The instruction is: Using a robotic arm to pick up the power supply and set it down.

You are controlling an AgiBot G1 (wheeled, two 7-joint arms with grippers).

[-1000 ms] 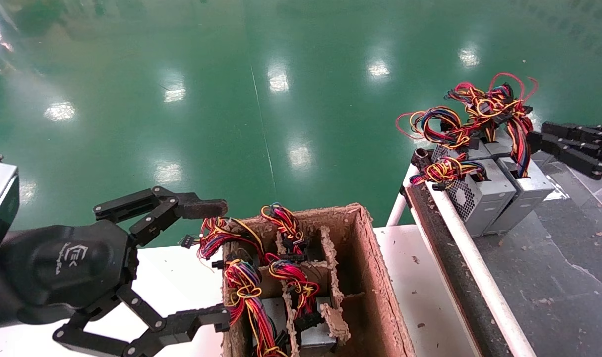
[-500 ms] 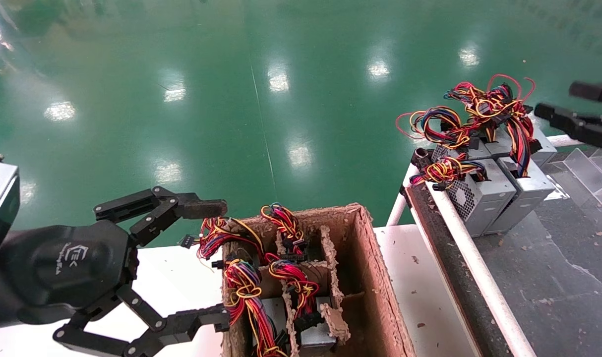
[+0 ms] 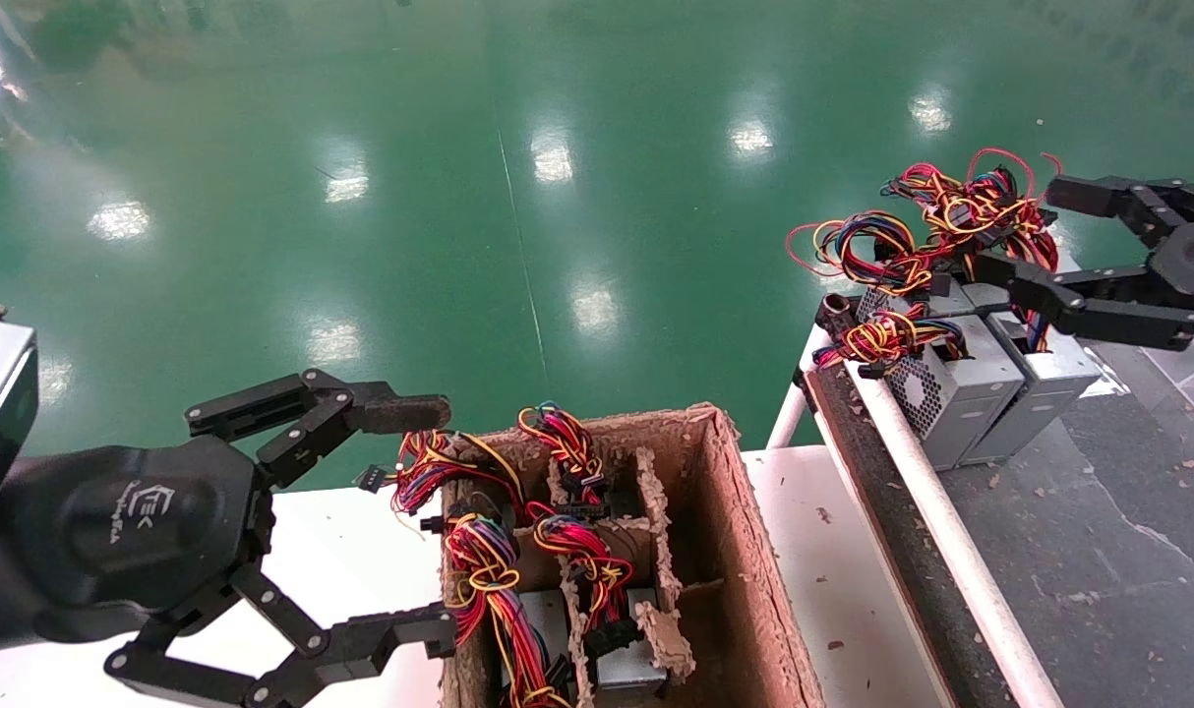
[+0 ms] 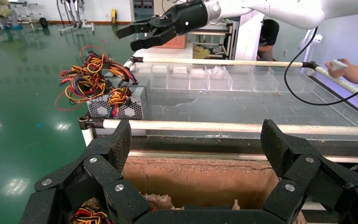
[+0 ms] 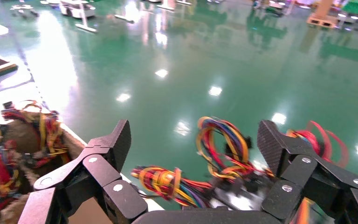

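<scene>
Hovering my right gripper [image 3: 1047,232], fingers spread wide, over the power supplies [image 3: 961,383] at the conveyor's far-left corner; left gripper [image 3: 440,521] parked open beside the cardboard box [image 3: 754,590].

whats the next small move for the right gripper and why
Probably lower the right gripper to grasp one of the power supplies on the conveyor table: it is open and empty above their wire bundles. The left gripper is open beside the cardboard box, where more supplies wait.

My right arm [image 3: 1035,236] hovers w/ fingers spread over grey PSUs [image 3: 961,388] lying side by side on the bench, coloured wires bunched on top.
</scene>
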